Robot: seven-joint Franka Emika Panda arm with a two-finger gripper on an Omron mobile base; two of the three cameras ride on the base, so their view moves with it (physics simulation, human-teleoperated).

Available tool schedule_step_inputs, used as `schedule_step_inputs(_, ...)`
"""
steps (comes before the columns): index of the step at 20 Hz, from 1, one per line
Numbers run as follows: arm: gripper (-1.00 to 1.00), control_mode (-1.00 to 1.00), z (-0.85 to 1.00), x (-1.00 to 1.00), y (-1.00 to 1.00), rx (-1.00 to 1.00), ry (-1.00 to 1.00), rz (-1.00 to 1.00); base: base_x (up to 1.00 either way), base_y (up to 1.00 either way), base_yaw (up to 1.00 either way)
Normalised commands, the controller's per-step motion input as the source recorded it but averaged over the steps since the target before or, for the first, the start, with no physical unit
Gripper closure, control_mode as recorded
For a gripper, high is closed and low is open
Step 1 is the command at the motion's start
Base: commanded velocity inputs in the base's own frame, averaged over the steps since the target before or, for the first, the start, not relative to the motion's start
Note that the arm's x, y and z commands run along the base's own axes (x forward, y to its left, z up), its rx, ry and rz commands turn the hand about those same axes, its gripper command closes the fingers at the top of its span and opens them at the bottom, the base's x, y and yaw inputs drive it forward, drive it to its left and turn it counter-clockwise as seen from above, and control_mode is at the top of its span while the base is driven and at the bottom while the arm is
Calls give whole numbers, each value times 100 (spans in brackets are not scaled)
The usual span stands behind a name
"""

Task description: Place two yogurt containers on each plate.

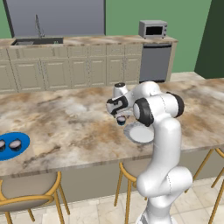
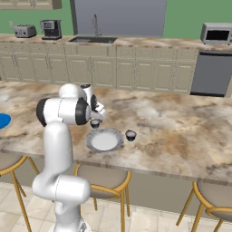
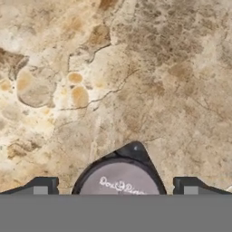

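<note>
Blue plate (image 1: 24,141) holds two yogurt cups (image 1: 15,145); grey plate (image 2: 116,135) apparently bare.

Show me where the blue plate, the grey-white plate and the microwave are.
blue plate (image 1: 24,141): left base view, bare right part of the disc.
grey-white plate (image 2: 104,141): right base view, its flat centre.
microwave (image 2: 216,34): right base view, its dark door.

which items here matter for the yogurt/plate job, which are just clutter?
Job:
- blue plate with two yogurt cups
- grey-white plate
- cup at gripper
- cup beside plate

Clutter:
- microwave
- toaster
- coffee machine
- sink
- stools
</note>
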Motion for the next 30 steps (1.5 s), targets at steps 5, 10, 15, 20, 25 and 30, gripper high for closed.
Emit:
schedule_step_inputs(5, -100, -100, -21, 20, 0, 0, 1, -11, 0, 0, 0)
schedule_step_inputs(10, -100, -100, -14, 15, 0, 2, 1, -7, 0, 0, 0)
schedule_step_inputs(15, -100, -100, -12, 3, 0, 4, 1, -5, 0, 0, 0)
schedule_step_inputs(20, -100, -100, -6, 0, 0, 4, 0, -3, 0, 0, 0)
schedule_step_inputs(25, -100, -100, -2, -1, 0, 1, 0, -1, 0, 0, 0)
schedule_step_inputs(30, -100, -100, -1, 0, 1, 0, 0, 0, 0, 0, 0)
